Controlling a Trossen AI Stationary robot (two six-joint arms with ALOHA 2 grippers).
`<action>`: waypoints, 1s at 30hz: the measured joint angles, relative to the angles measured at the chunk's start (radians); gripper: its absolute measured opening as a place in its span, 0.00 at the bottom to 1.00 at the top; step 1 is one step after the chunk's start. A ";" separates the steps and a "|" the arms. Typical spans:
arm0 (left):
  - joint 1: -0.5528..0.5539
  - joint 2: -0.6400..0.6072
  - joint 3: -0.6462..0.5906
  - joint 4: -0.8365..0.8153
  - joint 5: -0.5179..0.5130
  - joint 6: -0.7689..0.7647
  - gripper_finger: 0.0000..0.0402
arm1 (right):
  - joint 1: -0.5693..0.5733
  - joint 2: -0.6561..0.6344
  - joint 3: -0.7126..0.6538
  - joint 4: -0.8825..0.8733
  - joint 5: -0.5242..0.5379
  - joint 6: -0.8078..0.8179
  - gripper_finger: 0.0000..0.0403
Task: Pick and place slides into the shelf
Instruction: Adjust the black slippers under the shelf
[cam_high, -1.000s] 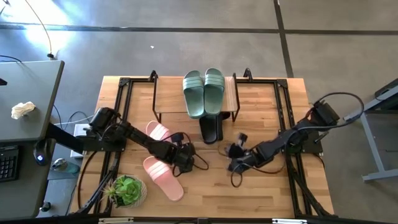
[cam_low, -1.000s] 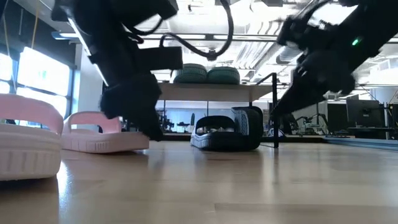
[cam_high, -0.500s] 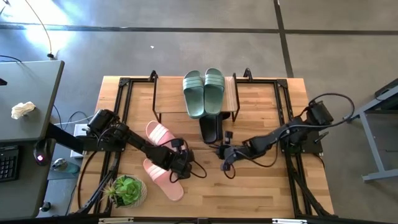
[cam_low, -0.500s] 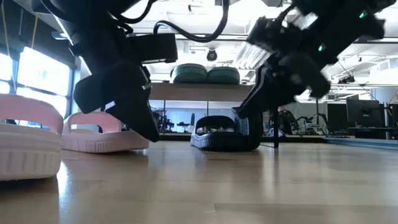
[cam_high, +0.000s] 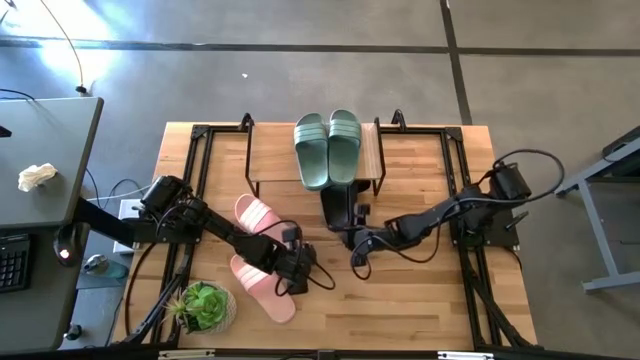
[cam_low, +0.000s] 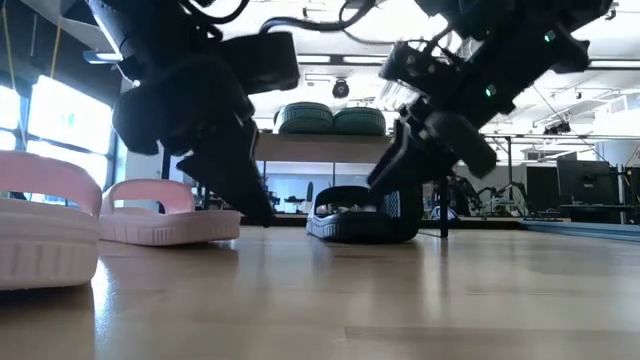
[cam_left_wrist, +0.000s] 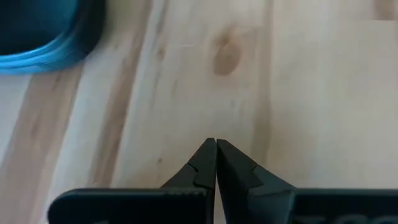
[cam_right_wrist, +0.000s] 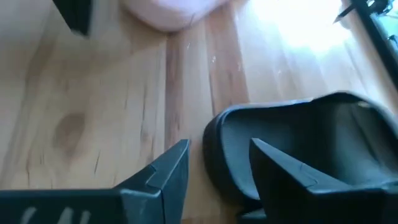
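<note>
I have the light wooden tabletop (cam_high: 420, 300) under both arms, its planks running from one black side frame to the other. At its far side stands the small low shelf with a pale plank top and black wire sides (cam_high: 370, 155), and the pair of sage green slide sandals with ribbed straps (cam_high: 327, 147) lies side by side on that top plank. Below the shelf's front edge, on the table, sits the black slide sandal (cam_high: 338, 203), heel end towards me; in the low view it reads as a dark open-toe shape (cam_low: 362, 215) just under the plank. The two light pink slides are well to the left: one (cam_high: 257, 215) lies near the left arm's forearm, the other (cam_high: 262, 287) is closer to the near edge. A small green potted plant (cam_high: 205, 305) stands at the near left corner.

My right gripper (cam_high: 353, 231) is at the heel of the black slide, fingers spread and released; the right wrist view shows the slide's rim (cam_right_wrist: 292, 143) between the two dark fingers (cam_right_wrist: 163, 171), one finger outside the rim and one over the footbed, not yet pressed on it. My left gripper (cam_high: 300, 272) hangs low over bare wood just beside the nearer pink slide, its fingertips (cam_left_wrist: 205, 155) clenched tip to tip on nothing
</note>
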 joint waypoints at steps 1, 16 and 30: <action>0.000 0.000 0.000 0.009 0.015 0.010 0.01 | 0.000 0.012 0.000 0.000 -0.003 0.005 0.40; -0.090 -0.100 0.000 0.012 -0.001 0.118 0.01 | -0.008 0.216 0.180 -0.165 0.182 0.002 0.37; -0.143 -0.190 0.000 -0.146 -0.132 0.074 0.01 | -0.021 0.266 0.247 -0.215 0.191 -0.024 0.09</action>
